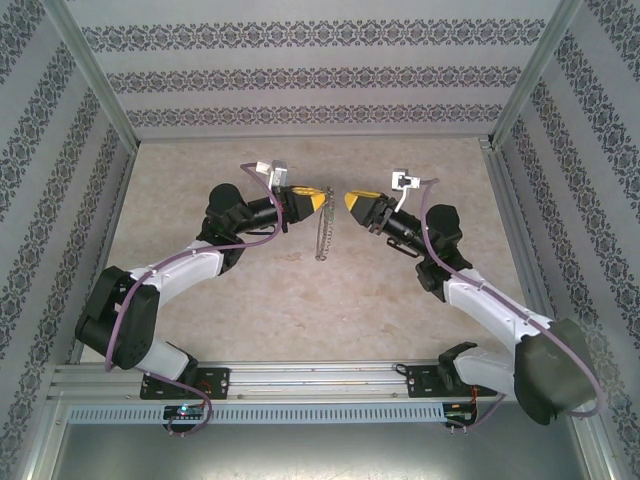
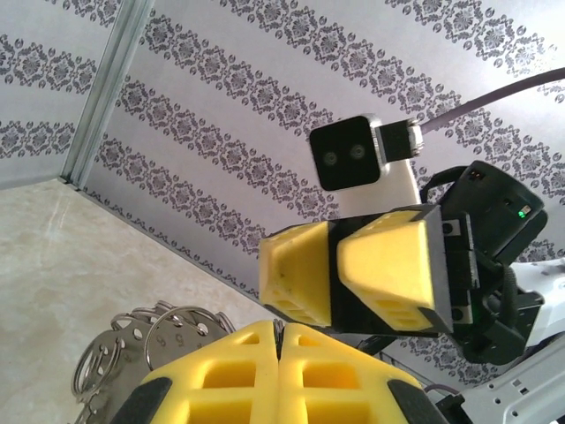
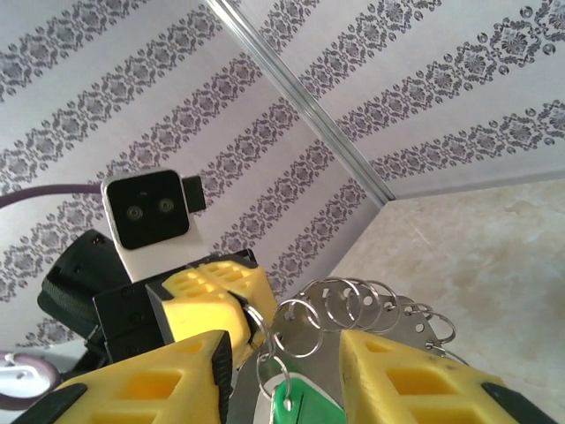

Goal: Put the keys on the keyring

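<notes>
The left gripper (image 2: 279, 334) clamps the keyring (image 3: 380, 322) at its rim while the right gripper (image 3: 287, 346) gapes short of the green key (image 3: 296, 402) — closing off-centre could nudge key or ring out of line

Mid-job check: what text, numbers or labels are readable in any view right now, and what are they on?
No text reads clearly.
keyring: faint stamped marks, possibly digits, on the metal behind its loops; too blurred to read.
green key head: no writing on the part in view.
right wrist camera and left wrist camera: no label visible.
wallpaper: ornament only, no words.
</notes>
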You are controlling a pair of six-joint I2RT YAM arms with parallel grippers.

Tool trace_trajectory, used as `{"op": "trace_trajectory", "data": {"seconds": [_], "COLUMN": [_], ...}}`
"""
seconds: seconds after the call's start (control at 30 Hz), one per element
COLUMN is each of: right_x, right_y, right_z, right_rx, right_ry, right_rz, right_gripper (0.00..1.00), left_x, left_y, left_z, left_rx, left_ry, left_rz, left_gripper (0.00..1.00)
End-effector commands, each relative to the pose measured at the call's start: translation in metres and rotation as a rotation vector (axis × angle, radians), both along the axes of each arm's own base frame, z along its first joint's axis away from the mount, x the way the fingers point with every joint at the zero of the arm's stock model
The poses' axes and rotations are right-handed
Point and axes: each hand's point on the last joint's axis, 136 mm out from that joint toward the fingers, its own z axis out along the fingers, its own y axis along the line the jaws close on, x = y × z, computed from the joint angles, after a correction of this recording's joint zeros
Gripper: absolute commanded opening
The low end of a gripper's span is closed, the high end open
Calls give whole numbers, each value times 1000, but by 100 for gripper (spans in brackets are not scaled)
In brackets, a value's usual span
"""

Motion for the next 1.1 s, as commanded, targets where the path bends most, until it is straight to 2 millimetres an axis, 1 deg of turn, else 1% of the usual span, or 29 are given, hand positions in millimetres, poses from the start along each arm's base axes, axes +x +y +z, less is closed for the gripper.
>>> {"op": "trace_trajectory", "data": {"seconds": [0.0, 0.3, 0.43, 0.6, 0.77, 0.87, 0.93, 1.0, 1.07], "right_x": [-7, -11, -12, -12, -12, -9, -5, -3, -3], "right_y": [7, 26, 35, 41, 40, 33, 28, 24, 26], "right_z": [38, 43, 44, 42, 37, 32, 27, 23, 22], "right_rx": [114, 158, 159, 162, 159, 159, 157, 157, 156], "right_ry": [-94, -116, -119, -117, -109, -97, -86, -75, -73], "right_rz": [58, 141, 171, 192, 189, 155, 130, 118, 122], "right_gripper": [37, 37, 34, 32, 32, 38, 40, 40, 39], "left_x": [-9, -6, -5, -4, -4, -3, -4, -4, -4], "left_y": [3, 2, 1, 1, 0, 1, 1, 1, 1], "left_z": [32, 35, 36, 36, 37, 37, 37, 38, 38], "left_rx": [-92, -117, -125, -130, -131, -131, -132, -133, -133], "left_ry": [-93, -82, -77, -76, -78, -78, -79, -78, -78], "left_rz": [-2, -4, -5, -7, -10, -8, -10, -10, -10], "left_gripper": [0, 0, 0, 0, 0, 0, 0, 0, 0]}}
